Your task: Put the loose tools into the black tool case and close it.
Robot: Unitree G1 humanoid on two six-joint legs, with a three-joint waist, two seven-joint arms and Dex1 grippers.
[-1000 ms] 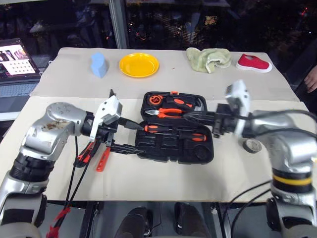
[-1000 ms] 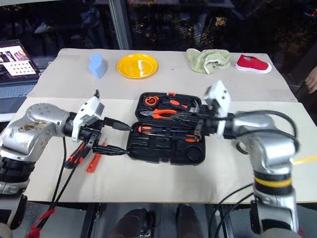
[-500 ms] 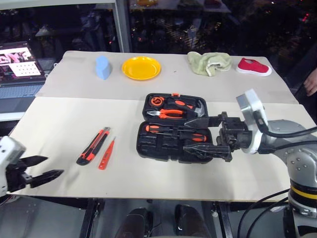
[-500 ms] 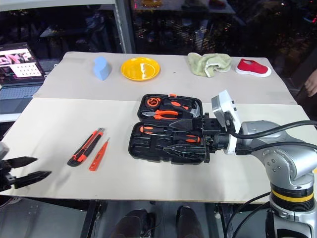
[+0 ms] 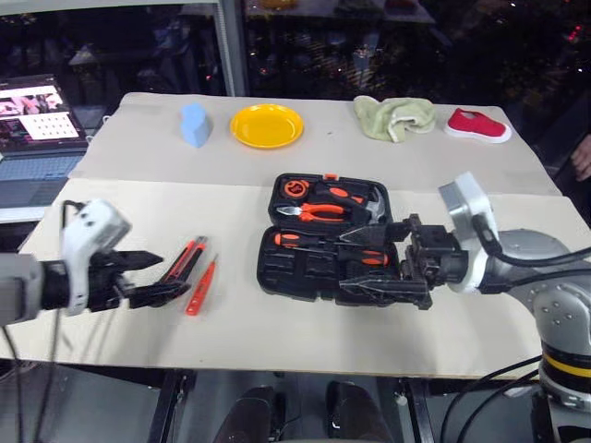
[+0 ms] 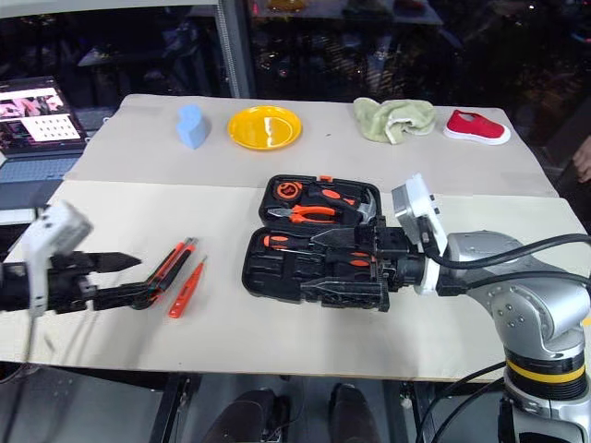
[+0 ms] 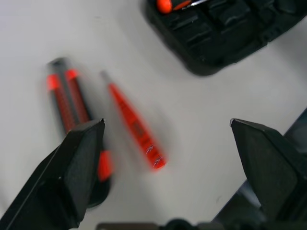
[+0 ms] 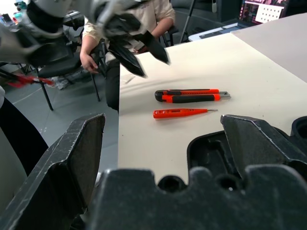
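Observation:
The black tool case (image 5: 305,272) lies open mid-table, with two black-and-orange screwdrivers (image 5: 319,242) in its near half. Left of it on the table lie the orange-and-black utility knife (image 5: 186,262) and the slim orange tester screwdriver (image 5: 200,285). My left gripper (image 5: 174,277) hovers open and empty just left of the knife, pointing at both. In the left wrist view the knife (image 7: 72,108) sits by one finger and the tester (image 7: 135,125) lies between the fingers. My right gripper (image 5: 342,262) is open and empty over the case's near half.
Pliers (image 5: 319,210) and a hammer (image 5: 366,203) sit in the case's far half. Along the far side are a yellow plate (image 5: 267,125), a blue object (image 5: 195,124), a green cloth (image 5: 395,117) and a red shoe (image 5: 477,125). A laptop (image 5: 37,120) stands far left. A seated person (image 8: 148,17) shows beyond the table.
My left gripper left the case's left side, swung out to the table's near left corner and came back beside the knife. My right gripper has opened wide over the case.

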